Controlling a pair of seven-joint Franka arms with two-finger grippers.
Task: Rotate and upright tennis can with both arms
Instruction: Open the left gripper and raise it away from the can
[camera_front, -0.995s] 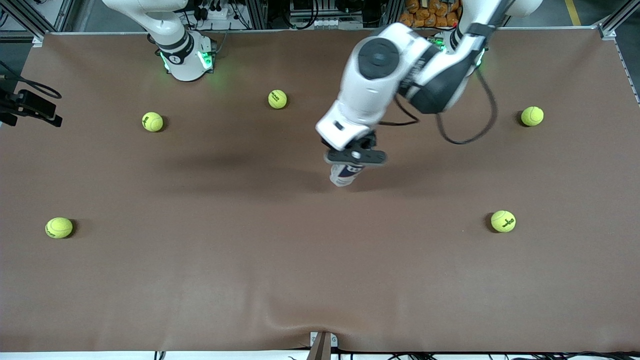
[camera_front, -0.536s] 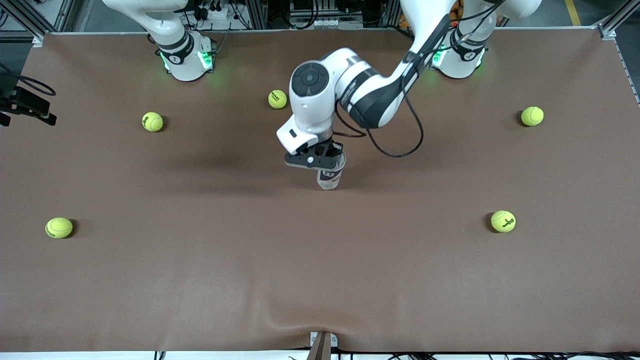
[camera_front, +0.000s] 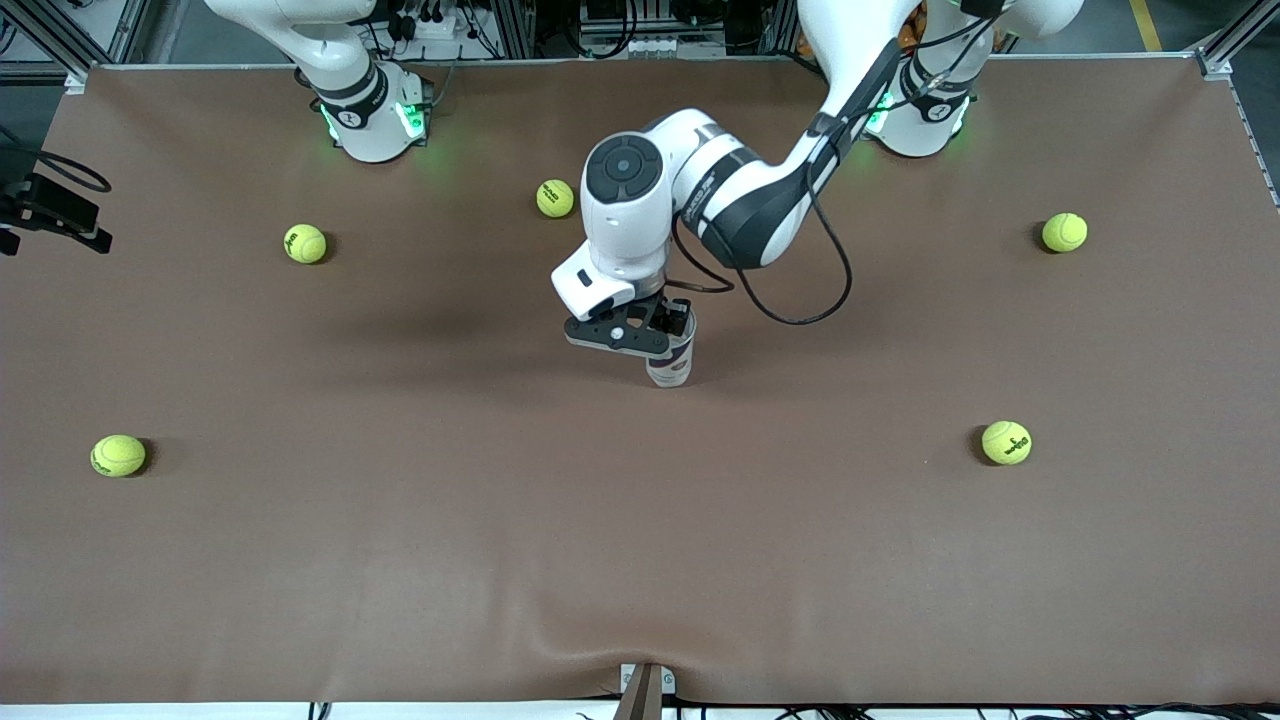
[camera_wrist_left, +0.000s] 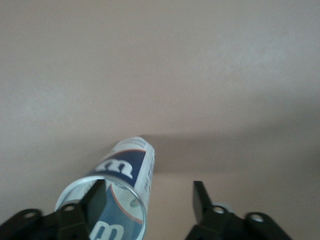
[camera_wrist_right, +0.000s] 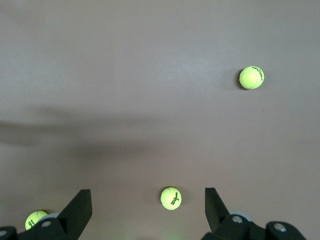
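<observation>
The tennis can, clear with a white and navy label, stands about upright in the middle of the table. My left gripper hangs right over its top. In the left wrist view the can points its open metallic rim at the camera. My left gripper is open. One of its fingers overlaps the rim at the can's mouth, and the other stands apart from the can. My right gripper is open and empty, high over the table by the right arm's base. It is at the left edge of the front view.
Several yellow-green tennis balls lie on the brown table: one near the robots' bases, one and one toward the right arm's end, one and one toward the left arm's end. My right gripper hangs high in the air.
My left arm swung toward the right arm's end with the tilted can, then came down slightly. The can now stands about upright on the table.
</observation>
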